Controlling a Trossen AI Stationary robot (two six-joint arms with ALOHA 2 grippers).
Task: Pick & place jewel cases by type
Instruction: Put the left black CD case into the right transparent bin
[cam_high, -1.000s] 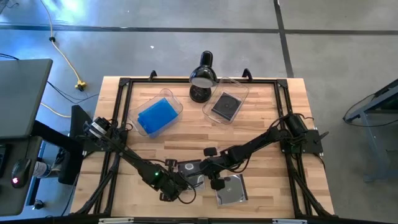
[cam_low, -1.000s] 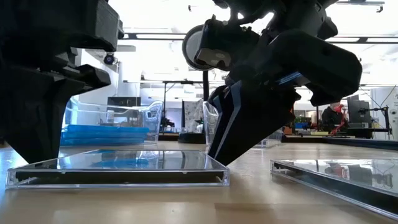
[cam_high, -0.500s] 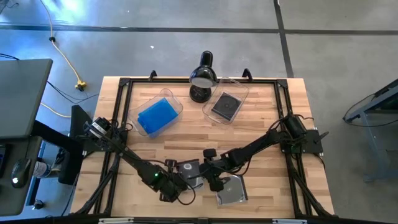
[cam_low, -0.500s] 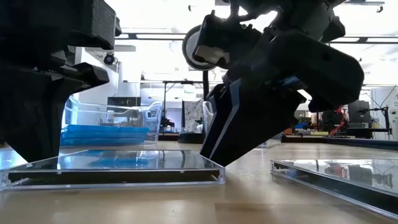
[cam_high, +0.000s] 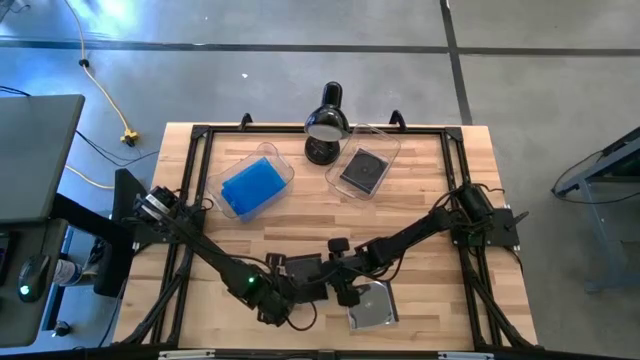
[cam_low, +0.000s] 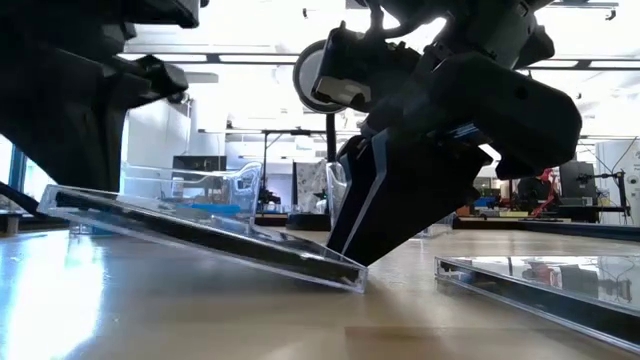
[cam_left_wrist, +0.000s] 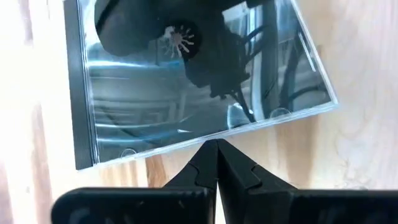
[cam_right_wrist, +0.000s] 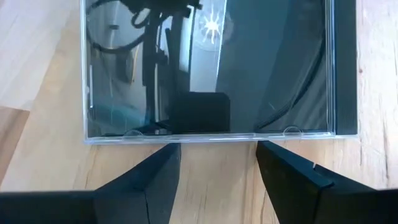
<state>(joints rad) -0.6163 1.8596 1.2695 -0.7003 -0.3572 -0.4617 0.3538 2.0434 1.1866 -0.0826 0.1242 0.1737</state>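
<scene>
A clear jewel case sits near the table's near edge between my two grippers. In the low view the case is tilted, one edge raised and the opposite edge on the wood. My left gripper is shut at the raised edge. My right gripper is open, one finger at each side of the middle of the low edge. A second clear case lies flat to the right. Blue cases lie in a clear tub, and a dark case lies in another tub. My left gripper meets the middle of the case's edge with the tips of its shut fingers, coming in low from the table's left near side. That edge stands raised off the wood; whether the tips are under it, I cannot tell. My right gripper's open fingers slant down from the right at the case's low edge, which rests on the table; whether they touch it, I cannot tell.
A black desk lamp stands at the far edge between the two tubs. The second clear case lies close to my right gripper. Bare wood shows between the tubs and the arms.
The case lay flat on the table, slid a little toward the left gripper, then tipped. The edge at my left gripper has risen while the edge at my right gripper has stayed on the wood. My left gripper has moved up with the raised edge.
</scene>
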